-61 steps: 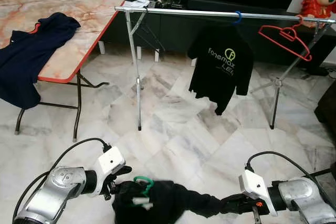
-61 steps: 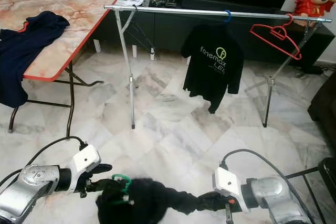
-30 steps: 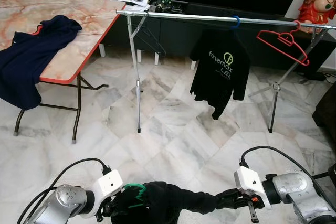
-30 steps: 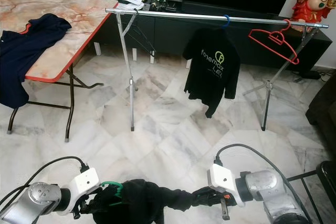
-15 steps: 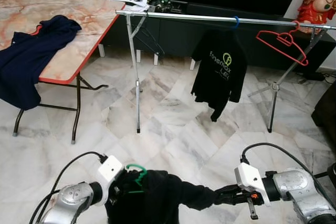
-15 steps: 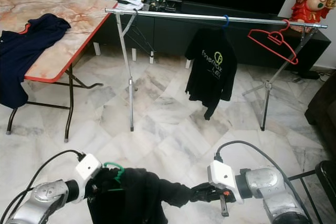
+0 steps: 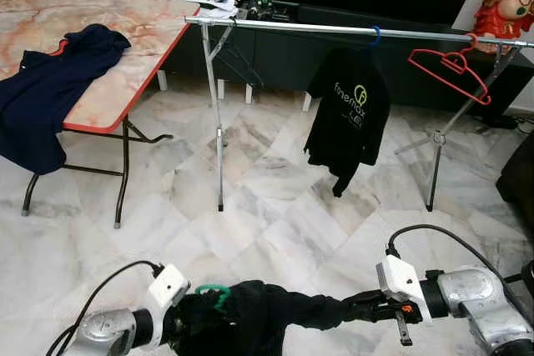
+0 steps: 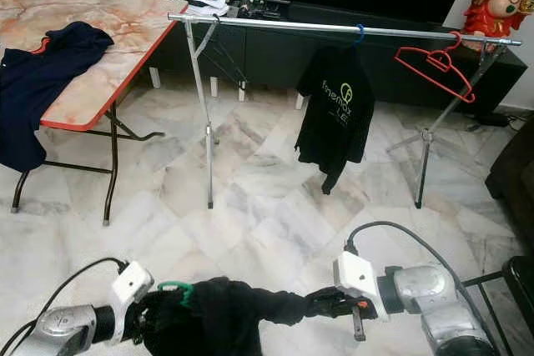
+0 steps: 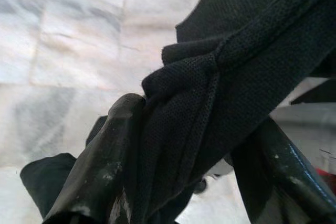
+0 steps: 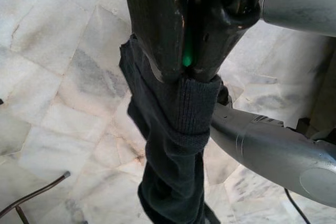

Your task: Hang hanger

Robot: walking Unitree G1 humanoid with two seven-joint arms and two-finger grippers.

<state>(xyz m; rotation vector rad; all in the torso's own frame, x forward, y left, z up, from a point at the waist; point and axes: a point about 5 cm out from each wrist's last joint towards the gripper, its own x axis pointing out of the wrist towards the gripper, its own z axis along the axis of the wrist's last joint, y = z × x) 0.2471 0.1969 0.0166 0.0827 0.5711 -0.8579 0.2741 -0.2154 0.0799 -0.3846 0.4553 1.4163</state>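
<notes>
A black garment [image 7: 259, 318] on a green hanger, whose hook [image 7: 213, 292] sticks up, is stretched low between my two grippers. My left gripper [image 7: 188, 323] is open around the bunched fabric [image 9: 210, 98] near the hook. My right gripper [image 7: 355, 310] is shut on the sleeve [image 10: 178, 129], and a green glint shows between its fingers [image 10: 157, 19]. The silver clothes rail [image 7: 284, 26] stands ahead across the room, well above and beyond both grippers.
On the rail hang a black printed T-shirt [image 7: 350, 114] and a bare red hanger [image 7: 450, 64]. A marble-topped folding table [image 7: 125, 64] with a navy garment [image 7: 50, 89] stands at the left. Marble floor [image 7: 267, 214] lies open between me and the rail.
My left gripper and the hanger hook have dropped lower, pulling the garment flatter between the grippers. The hanging T-shirt has swung a little. The right gripper has hardly moved.
</notes>
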